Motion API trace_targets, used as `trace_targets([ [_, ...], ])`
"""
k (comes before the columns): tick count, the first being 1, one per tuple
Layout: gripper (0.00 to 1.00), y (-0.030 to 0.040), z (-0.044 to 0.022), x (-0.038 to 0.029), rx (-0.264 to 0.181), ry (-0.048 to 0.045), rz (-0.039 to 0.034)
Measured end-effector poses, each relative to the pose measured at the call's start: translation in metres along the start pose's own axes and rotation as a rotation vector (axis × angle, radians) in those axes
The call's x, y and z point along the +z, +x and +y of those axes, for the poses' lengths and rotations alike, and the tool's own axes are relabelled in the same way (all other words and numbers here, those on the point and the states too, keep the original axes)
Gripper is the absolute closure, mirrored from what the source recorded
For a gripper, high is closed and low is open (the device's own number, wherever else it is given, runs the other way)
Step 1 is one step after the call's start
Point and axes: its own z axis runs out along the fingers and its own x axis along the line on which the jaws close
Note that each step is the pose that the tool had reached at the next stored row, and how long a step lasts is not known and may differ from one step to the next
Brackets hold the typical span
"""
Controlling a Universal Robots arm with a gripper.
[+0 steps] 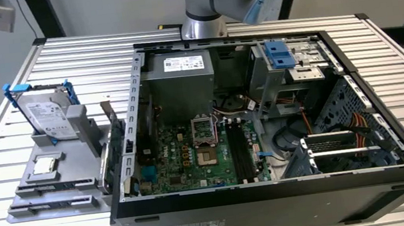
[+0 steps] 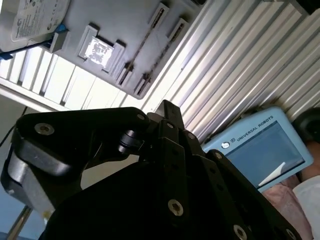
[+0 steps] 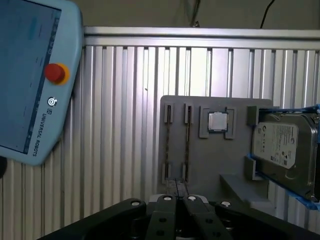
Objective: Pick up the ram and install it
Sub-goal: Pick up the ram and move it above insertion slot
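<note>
The gripper hangs well above the slatted aluminium table, its fingers pressed together and gripping nothing. The ram (seen edge-on, a thin strip) stands between slotted holders on the grey tray, at the tray's end away from the hard drive, with a processor chip between them. The tray lies beside the open computer case, near the table's edge at the exterior view's left.
</note>
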Motion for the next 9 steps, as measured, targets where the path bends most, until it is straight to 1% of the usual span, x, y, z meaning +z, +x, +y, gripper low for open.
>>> trace_targets([
  [6, 1.00, -0.0003, 0.0001, 0.0000, -0.056, 0.0017, 0.0032],
  [9, 1.00, -0.0004, 0.0002, 0.0000, -0.058, 0.0018, 0.0033],
])
